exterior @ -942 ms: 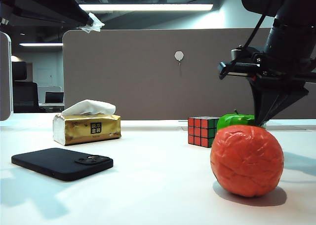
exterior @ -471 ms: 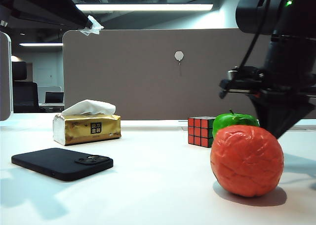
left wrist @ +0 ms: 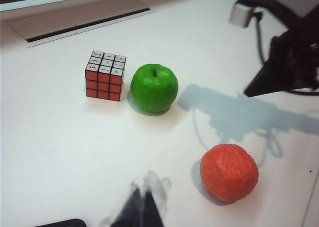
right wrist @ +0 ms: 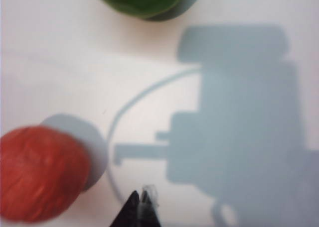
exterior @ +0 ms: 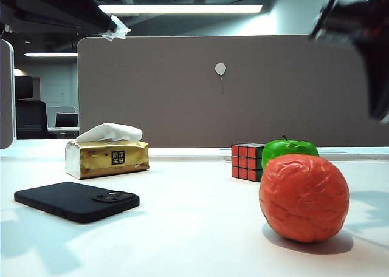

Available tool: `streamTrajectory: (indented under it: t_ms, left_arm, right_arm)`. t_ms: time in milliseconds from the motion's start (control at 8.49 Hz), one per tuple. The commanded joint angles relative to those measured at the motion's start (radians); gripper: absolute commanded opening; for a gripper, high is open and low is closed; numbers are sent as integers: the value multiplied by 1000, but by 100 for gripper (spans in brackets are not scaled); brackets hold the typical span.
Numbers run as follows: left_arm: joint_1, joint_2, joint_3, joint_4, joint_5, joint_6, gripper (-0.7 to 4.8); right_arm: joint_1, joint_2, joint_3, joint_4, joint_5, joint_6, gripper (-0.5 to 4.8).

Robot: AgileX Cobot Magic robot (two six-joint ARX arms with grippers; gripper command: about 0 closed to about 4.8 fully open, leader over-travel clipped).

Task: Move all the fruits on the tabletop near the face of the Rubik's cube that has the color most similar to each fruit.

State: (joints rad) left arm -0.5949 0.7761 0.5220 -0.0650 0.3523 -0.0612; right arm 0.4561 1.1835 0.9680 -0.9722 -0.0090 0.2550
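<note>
Step in hand: the green apple (left wrist: pixel 154 87) sits just beside the Rubik's cube (left wrist: pixel 104 75), on the cube's right side as the exterior view shows it, where the green face (exterior: pixel 260 163) looks out. By my reading that fruit is placed.
Orange fruit: the wrinkled orange-red fruit (exterior: pixel 304 197) rests on the tabletop (exterior: pixel 182 228) near the camera and right of centre, well apart from the cube, so it is the one left to move.
Right gripper: the right gripper (right wrist: pixel 141 208) hangs above bare tabletop to the right of both fruits, fingertips together, closed on nothing.
Left gripper: the left gripper (left wrist: pixel 142 207) hovers high over the near side, blurred; fingers look closed and empty.
Other things: a tissue box (exterior: pixel 107 157) and a black phone (exterior: pixel 76 201) lie on the left.
Next move: I judge a gripper must open wide, drop over the orange fruit, then set it down in front of the cube's red face (exterior: pixel 242 161).
</note>
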Motion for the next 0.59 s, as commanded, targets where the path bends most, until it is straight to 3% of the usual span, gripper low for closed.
streamTrajectory:
  t_ms: [118, 235, 589]
  left_arm:
    - [0, 5, 3, -8, 79, 2, -5]
    - [0, 5, 3, -9, 78, 2, -5]
    - [0, 5, 3, -9, 78, 2, -5]
  right_arm:
    - [266, -129, 13, -202, -349, 150, -1]
    - [351, -129, 13, -203, -348, 204, -1]
    - [430, -128, 12, -206, -339, 251, -1]
